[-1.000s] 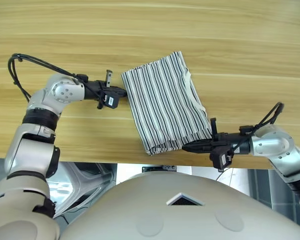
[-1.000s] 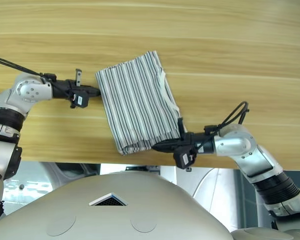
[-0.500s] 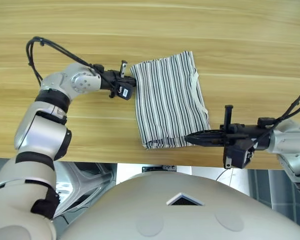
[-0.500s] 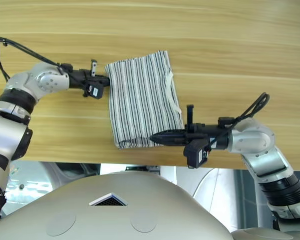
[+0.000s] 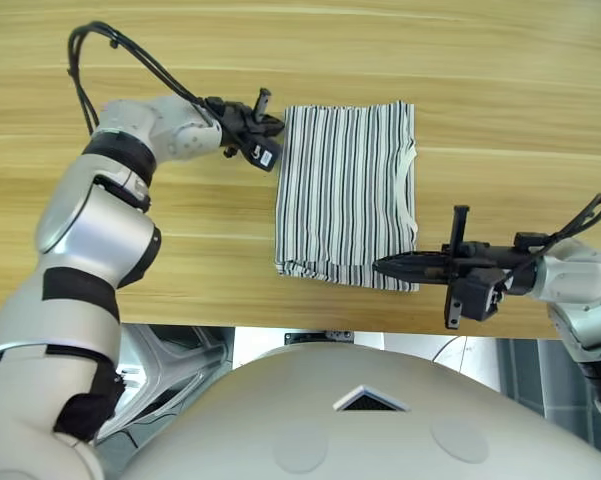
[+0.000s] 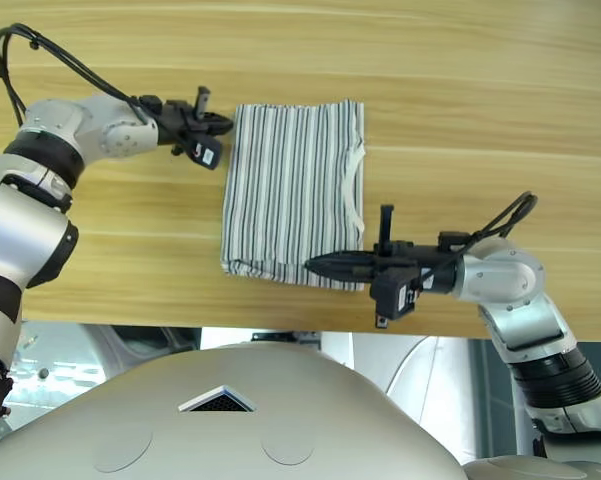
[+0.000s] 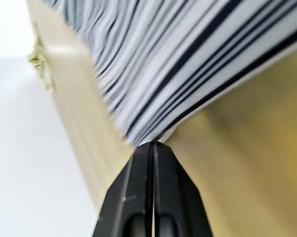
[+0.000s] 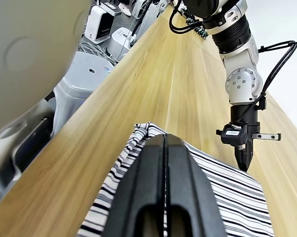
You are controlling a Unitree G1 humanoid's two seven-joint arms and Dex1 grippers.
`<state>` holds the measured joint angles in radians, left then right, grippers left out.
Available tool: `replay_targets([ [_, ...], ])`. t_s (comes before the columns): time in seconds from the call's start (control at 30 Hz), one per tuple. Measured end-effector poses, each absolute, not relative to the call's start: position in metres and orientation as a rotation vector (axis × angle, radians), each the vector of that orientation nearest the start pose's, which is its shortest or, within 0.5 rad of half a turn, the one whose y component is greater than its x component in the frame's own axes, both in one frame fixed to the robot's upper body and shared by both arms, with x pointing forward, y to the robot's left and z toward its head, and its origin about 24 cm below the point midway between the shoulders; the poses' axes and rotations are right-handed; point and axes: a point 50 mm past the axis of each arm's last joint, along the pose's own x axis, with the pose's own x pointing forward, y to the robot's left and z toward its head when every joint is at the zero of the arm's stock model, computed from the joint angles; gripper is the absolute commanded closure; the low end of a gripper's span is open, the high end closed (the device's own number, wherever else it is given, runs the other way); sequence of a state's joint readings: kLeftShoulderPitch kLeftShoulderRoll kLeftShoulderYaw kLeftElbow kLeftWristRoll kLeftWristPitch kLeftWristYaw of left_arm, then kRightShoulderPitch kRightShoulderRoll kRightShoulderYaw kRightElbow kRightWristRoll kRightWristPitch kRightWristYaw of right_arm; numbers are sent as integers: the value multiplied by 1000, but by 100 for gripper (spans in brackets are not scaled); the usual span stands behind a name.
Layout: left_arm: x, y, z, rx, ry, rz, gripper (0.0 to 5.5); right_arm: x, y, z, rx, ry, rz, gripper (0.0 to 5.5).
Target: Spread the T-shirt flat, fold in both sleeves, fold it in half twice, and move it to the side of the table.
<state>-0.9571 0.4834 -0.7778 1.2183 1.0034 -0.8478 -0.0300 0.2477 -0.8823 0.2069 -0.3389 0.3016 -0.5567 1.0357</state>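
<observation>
I'm touching the left edge of the folded striped T-shirt (image 5: 345, 190) with the left gripper (image 5: 276, 135), right gripper (image 5: 380, 266) above it, both shut; sliding evenly along the table (image 5: 500, 100) should prevent unfolding.

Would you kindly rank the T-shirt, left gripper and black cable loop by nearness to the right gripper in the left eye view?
1. T-shirt, near edge at the right gripper.
2. Left gripper, at its far corner.
3. Cable loop, far left.
</observation>
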Motion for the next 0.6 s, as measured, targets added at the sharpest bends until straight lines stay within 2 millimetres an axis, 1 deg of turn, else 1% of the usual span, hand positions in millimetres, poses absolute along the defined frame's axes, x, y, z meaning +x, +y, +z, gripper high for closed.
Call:
replay_targets([
  [0.03, 351, 163, 55, 1782, -211, -1141, 550, 152, -177, 97, -608, -218, 1475, 547],
  [0.13, 358, 186, 64, 1896, -152, -1069, 504, 158, -180, 97, -610, -200, 1442, 550],
  [0.2, 360, 205, 72, 1930, -95, -1016, 467, 165, -182, 95, -607, -183, 1395, 513],
  [0.23, 360, 213, 77, 1923, -73, -995, 457, 171, -183, 93, -600, -164, 1359, 502],
  [0.27, 360, 220, 83, 1896, -63, -977, 430, 180, -187, 93, -595, -142, 1310, 473],
  [0.33, 357, 232, 94, 1806, -74, -935, 403, 198, -193, 96, -595, -121, 1214, 441],
  [0.4, 347, 236, 102, 1642, -142, -943, 374, 210, -203, 96, -637, -76, 1144, 410],
  [0.43, 341, 235, 103, 1574, -177, -966, 360, 213, -207, 96, -654, -60, 1122, 394],
  [0.5, 322, 227, 102, 1404, -293, -1057, 320, 219, -222, 94, -709, 2, 1074, 349],
  [0.6, 296, 219, 99, 1251, -366, -1164, 275, 222, -241, 96, -792, 75, 1033, 298],
])
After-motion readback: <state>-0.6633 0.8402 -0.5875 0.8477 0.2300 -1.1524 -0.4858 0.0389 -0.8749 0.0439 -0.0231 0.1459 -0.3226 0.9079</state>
